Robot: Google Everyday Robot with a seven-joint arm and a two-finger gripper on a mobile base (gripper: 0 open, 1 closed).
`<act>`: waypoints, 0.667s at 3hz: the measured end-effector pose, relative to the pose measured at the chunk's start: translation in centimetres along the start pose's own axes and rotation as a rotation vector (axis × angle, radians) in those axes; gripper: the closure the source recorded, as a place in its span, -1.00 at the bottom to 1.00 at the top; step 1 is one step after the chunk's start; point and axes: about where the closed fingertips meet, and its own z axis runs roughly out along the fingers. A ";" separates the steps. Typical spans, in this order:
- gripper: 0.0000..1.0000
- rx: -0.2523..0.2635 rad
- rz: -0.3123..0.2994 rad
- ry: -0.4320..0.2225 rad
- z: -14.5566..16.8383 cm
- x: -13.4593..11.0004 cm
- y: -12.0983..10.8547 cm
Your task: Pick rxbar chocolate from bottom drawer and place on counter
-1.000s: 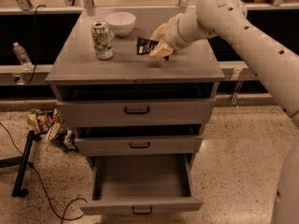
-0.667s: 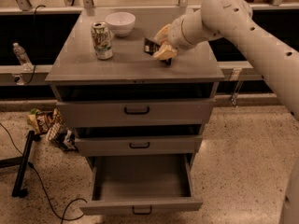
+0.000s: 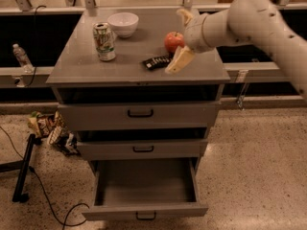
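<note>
I find the flat black rectangular rxbar chocolate wrapper (image 3: 157, 61) lying on the smooth grey table (image 3: 86, 66), which forms the top of the drawer cabinet. It lies toward the front right of that surface. It is free of the gripper (image 3: 175, 41), whose jaws are spread wide. One cream-coloured finger (image 3: 179, 60) slants down just beside the bar's right end, and I cannot tell whether the two touch. The other finger (image 3: 184, 15) stands well above and behind it. Between the two fingers, as seen from the camera, a round red apple (image 3: 172, 42) sits on the table just behind the bar. The white arm (image 3: 249, 18) enters from the right.

Further left on the table, a green-and-white drink can (image 3: 104, 42) stands upright. A white round bowl (image 3: 123, 24) sits just behind it.

Below, the deep grey metal bottom drawer (image 3: 146, 188) is pulled fully out, its small black handle (image 3: 145, 216) facing me. The middle drawer (image 3: 143, 149) and the top drawer (image 3: 140, 113) each stand slightly ajar, with a dark gap above each front.

On the speckled floor (image 3: 254, 176) left of the cabinet I note a heap of colourful snack bags (image 3: 50, 128). A black stand (image 3: 24, 169) with a cable lies nearby. A clear plastic bottle (image 3: 21, 56) rests on the ledge at far left.
</note>
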 end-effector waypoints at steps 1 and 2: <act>-1.00 0.146 -0.053 -0.163 -5.1 -4.5 1.3; -1.00 0.173 -0.090 -0.166 -6.6 -5.0 0.7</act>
